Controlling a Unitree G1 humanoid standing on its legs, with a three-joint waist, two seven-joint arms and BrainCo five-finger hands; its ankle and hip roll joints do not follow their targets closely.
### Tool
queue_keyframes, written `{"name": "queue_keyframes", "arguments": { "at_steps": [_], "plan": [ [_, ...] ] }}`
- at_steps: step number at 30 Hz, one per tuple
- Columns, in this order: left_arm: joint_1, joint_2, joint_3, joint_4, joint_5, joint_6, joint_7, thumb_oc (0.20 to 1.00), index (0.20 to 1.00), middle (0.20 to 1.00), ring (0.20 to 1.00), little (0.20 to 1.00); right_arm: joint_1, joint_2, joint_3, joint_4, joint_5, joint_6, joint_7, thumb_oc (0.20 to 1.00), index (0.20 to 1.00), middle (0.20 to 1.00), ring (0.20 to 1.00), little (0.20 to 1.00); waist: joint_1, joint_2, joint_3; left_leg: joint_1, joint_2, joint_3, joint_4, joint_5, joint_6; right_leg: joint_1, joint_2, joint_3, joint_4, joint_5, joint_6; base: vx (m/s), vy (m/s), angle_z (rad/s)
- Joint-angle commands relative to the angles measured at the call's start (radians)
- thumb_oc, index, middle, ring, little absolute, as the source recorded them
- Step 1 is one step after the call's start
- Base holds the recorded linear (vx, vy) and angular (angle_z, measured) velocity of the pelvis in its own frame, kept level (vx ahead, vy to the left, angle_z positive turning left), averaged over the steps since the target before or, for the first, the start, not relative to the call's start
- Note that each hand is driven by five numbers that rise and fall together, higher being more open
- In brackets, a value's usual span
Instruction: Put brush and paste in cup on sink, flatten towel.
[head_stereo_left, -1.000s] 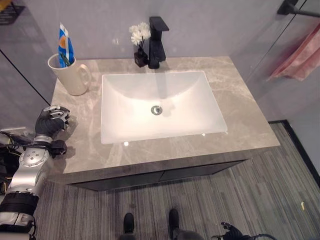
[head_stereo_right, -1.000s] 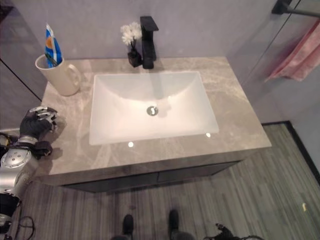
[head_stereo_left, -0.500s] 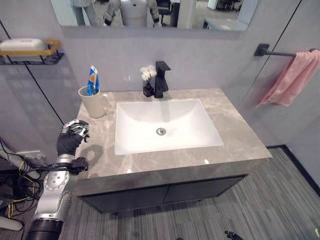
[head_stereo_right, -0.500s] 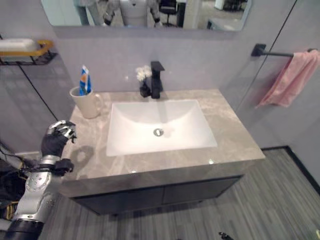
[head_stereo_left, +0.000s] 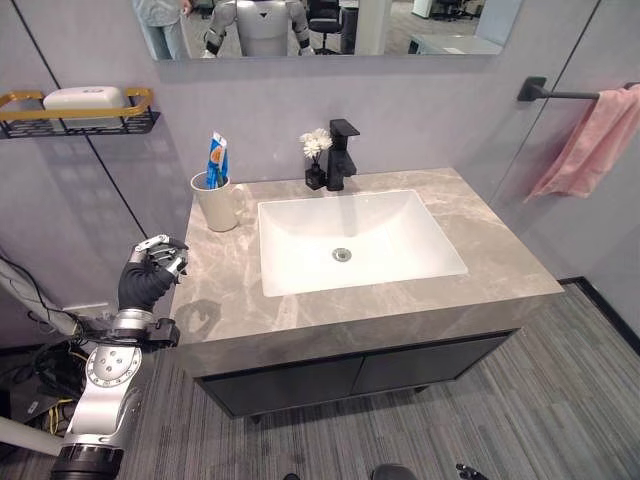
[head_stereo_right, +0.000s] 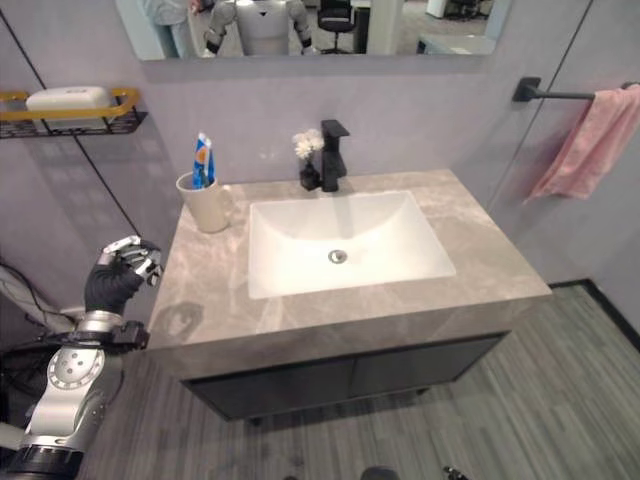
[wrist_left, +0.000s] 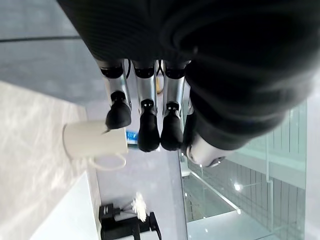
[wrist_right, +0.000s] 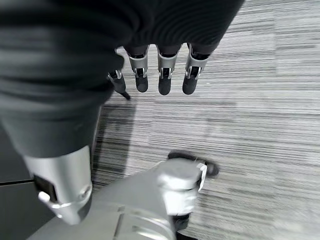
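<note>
Brush and paste already sat in the cream ceramic cup (head_stereo_left: 217, 202) on the grey marble desk (head_stereo_left: 470, 265). So the crumpled pink towel (head_stereo_left: 590, 145) on the black wall bar (head_stereo_left: 565, 94) was what needed a flat, spread-fingered sweep. Left hand (head_stereo_left: 150, 277) was curled on nothing by the desk's edge, and right hand (wrist_right: 160, 75) hung low with fingers loosely straight.

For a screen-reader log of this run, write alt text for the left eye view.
A grey marble vanity top with a white basin fills the middle, a cream cup holding a blue toothpaste tube near its back left corner. The left hand hovers, fingers curled and empty, beside the top's left edge; a pink towel hangs bunched on a wall bar.
</note>
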Motion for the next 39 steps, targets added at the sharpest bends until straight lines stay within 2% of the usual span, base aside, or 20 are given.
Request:
{"name": "queue_keyframes", "arguments": {
  "at_steps": [1,2,4,6,12,14,16,17,20,22,23,24,25,26,28,29,31,36,39],
  "plan": [
    [-0.011,0.005,0.056,-0.081,0.024,-0.060,0.012,0.200,0.200,0.200,0.200,0.200,-0.045,-0.028,0.042,0.011,0.037,-0.043,-0.007,1.000,1.000,1.000,1.000,1.000,-0.018,-0.007,-0.017,0.065,-0.077,-0.008,0.090,-0.138,0.025,-0.027,-0.006,-0.089,-0.121,0.149,0.002,0.06,-0.022,0.05],
    [-0.004,0.002,0.062,-0.082,0.030,-0.058,0.013,0.200,0.200,0.200,0.200,0.200,-0.047,-0.025,0.045,0.007,0.034,-0.043,-0.006,1.000,1.000,1.000,1.000,1.000,-0.010,-0.010,-0.016,0.069,-0.075,-0.003,0.096,-0.142,0.020,-0.013,-0.023,-0.131,-0.140,0.149,0.003,0.04,-0.022,0.01],
    [0.007,-0.004,0.063,-0.087,0.035,-0.057,0.008,0.200,0.200,0.200,0.200,0.200,-0.051,-0.026,0.054,0.005,0.031,-0.043,-0.006,1.000,1.000,1.000,1.000,1.000,-0.007,-0.014,-0.017,0.076,-0.071,-0.001,0.101,-0.145,0.014,0.022,-0.027,-0.142,-0.176,0.148,0.007,0.07,-0.059,-0.16],
    [0.019,-0.017,0.063,-0.091,0.014,-0.068,-0.002,0.200,0.200,0.200,0.200,0.200,-0.067,-0.034,0.059,0.010,0.033,-0.045,-0.008,1.000,1.000,1.000,1.000,1.000,-0.003,-0.016,-0.028,0.083,-0.062,0.003,0.103,-0.149,0.007,0.051,-0.002,-0.111,-0.203,0.143,0.003,0.12,-0.103,-0.03],
    [-0.001,-0.036,0.047,-0.079,-0.016,-0.074,0.003,0.200,0.200,0.200,0.200,0.200,-0.083,-0.064,0.062,0.001,0.040,-0.050,-0.018,1.000,1.000,1.000,1.000,1.000,-0.005,-0.016,-0.042,0.095,-0.028,0.010,0.108,-0.154,-0.022,0.103,0.025,-0.084,-0.258,0.128,-0.015,0.13,-0.135,-0.08],
    [-0.041,-0.054,0.010,-0.070,-0.032,-0.080,0.001,0.200,0.200,0.200,0.200,0.200,-0.082,-0.096,0.060,0.010,0.026,-0.052,-0.033,1.000,1.000,1.000,1.000,1.000,-0.002,-0.027,-0.003,-0.008,-0.017,0.002,0.350,-0.099,-0.079,0.141,0.027,-0.081,-0.283,0.127,-0.046,0.08,-0.219,0.17],
    [-0.056,-0.057,0.000,-0.066,-0.042,-0.088,0.002,0.200,0.200,0.200,0.200,0.200,-0.082,-0.113,0.059,0.010,0.010,-0.050,-0.040,1.000,1.000,1.000,1.000,1.000,0.001,-0.027,0.020,-0.080,-0.014,-0.023,0.457,-0.054,-0.105,0.153,0.023,-0.085,-0.291,0.126,-0.061,0.03,-0.059,0.22],
    [-0.071,-0.062,-0.004,-0.060,-0.051,-0.090,0.007,0.200,0.200,0.200,0.200,0.200,-0.076,-0.122,0.055,0.013,0.001,-0.049,-0.048,1.000,1.000,1.000,1.000,1.000,0.001,-0.031,0.031,-0.146,0.001,-0.014,0.414,-0.052,-0.100,0.170,0.001,-0.099,-0.313,0.123,-0.060,0.06,0.001,0.15],
    [-0.064,-0.054,-0.003,-0.063,-0.049,-0.089,0.008,0.200,0.200,0.200,0.200,0.200,-0.074,-0.121,0.047,0.028,0.001,-0.049,-0.055,1.000,1.000,1.000,1.000,1.000,0.008,-0.044,0.031,-0.189,0.013,-0.017,0.338,-0.063,-0.085,0.187,-0.017,-0.095,-0.332,0.120,-0.049,0.12,0.049,0.28],
    [-0.046,-0.046,0.013,-0.081,-0.046,-0.093,0.022,0.200,0.200,0.200,0.200,0.200,-0.075,-0.118,0.056,0.036,-0.014,-0.049,-0.057,1.000,1.000,1.000,1.000,1.000,0.031,-0.041,0.041,-0.245,0.032,-0.077,0.245,0.022,-0.102,0.197,-0.015,-0.074,-0.325,0.111,-0.041,0.13,0.072,0.01],
    [-0.046,-0.046,0.013,-0.081,-0.046,-0.093,0.022,0.200,0.200,0.200,0.200,0.200,-0.075,-0.118,0.056,0.036,-0.014,-0.049,-0.057,1.000,1.000,1.000,1.000,1.000,0.031,-0.042,0.041,-0.244,0.032,-0.077,0.244,0.023,-0.102,0.198,-0.016,-0.074,-0.324,0.111,-0.041,0.18,0.129,-0.15],
    [-0.030,-0.041,0.027,-0.094,-0.036,-0.099,0.032,0.200,0.200,0.200,0.200,0.200,-0.073,-0.116,0.064,0.035,-0.023,-0.052,-0.060,1.000,1.000,1.000,1.000,1.000,0.042,-0.027,0.050,-0.282,0.064,-0.109,0.179,0.096,-0.124,0.213,-0.012,-0.052,-0.320,0.095,-0.035,0.17,0.138,-0.28],
    [-0.026,-0.039,0.033,-0.096,-0.030,-0.103,0.039,0.200,0.200,0.200,0.200,0.200,-0.074,-0.113,0.069,0.045,-0.028,-0.051,-0.059,1.000,1.000,1.000,1.000,1.000,0.048,-0.021,0.050,-0.284,0.069,-0.116,0.171,0.115,-0.129,0.218,-0.014,-0.044,-0.319,0.090,-0.034,0.25,0.210,-0.56],
    [-0.014,-0.039,0.049,-0.102,-0.031,-0.104,0.037,0.200,0.200,0.200,0.200,0.200,-0.080,-0.103,0.074,0.053,-0.033,-0.048,-0.050,1.000,1.000,1.000,1.000,1.000,0.055,-0.017,0.043,-0.246,0.064,-0.125,0.151,0.079,-0.119,0.223,-0.016,-0.025,-0.314,0.077,-0.026,0.20,0.178,-1.00],
    [0.009,-0.040,0.067,-0.113,-0.027,-0.102,0.027,0.200,0.200,0.200,0.200,0.200,-0.079,-0.094,0.076,0.058,-0.034,-0.054,-0.043,1.000,1.000,1.000,1.000,1.000,0.066,-0.012,0.024,-0.229,0.049,-0.138,0.159,0.064,-0.114,0.234,-0.027,-0.009,-0.326,0.076,-0.020,0.28,0.252,-1.23],
    [0.052,-0.023,0.097,-0.142,-0.022,-0.103,0.009,0.200,0.200,0.200,0.200,0.200,-0.077,-0.073,0.068,0.062,-0.030,-0.052,-0.035,1.000,1.000,1.000,1.000,1.000,0.071,-0.012,0.007,-0.208,0.028,-0.116,0.173,0.036,-0.098,0.255,-0.057,0.006,-0.324,0.070,-0.003,0.36,0.333,-0.95],
    [0.087,-0.019,0.115,-0.167,-0.025,-0.100,0.000,0.200,0.200,0.200,0.200,0.200,-0.071,-0.059,0.066,0.048,-0.031,-0.051,-0.028,1.000,1.000,1.000,1.000,1.000,0.073,-0.013,0.000,-0.195,0.013,-0.094,0.180,0.009,-0.078,0.260,-0.079,0.017,-0.319,0.069,0.009,0.25,0.253,-0.60],
    [0.186,-0.009,0.174,-0.210,-0.051,-0.099,-0.019,0.200,0.200,0.200,0.200,0.200,-0.058,-0.043,0.084,0.031,-0.063,-0.059,-0.016,1.000,1.000,1.000,1.000,1.000,0.098,-0.011,-0.009,-0.211,-0.010,-0.063,0.209,-0.036,-0.052,0.226,-0.111,0.024,-0.314,0.081,0.035,0.06,0.131,-0.18],
    [0.234,-0.005,0.212,-0.220,-0.058,-0.099,-0.023,0.200,0.200,0.200,0.200,0.200,-0.052,-0.040,0.086,0.047,-0.078,-0.058,-0.013,1.000,1.000,1.000,1.000,1.000,0.113,-0.012,-0.019,-0.208,-0.012,-0.064,0.200,-0.039,-0.048,0.223,-0.118,0.014,-0.324,0.091,0.043,0.05,0.055,0.05]
  ]
}}
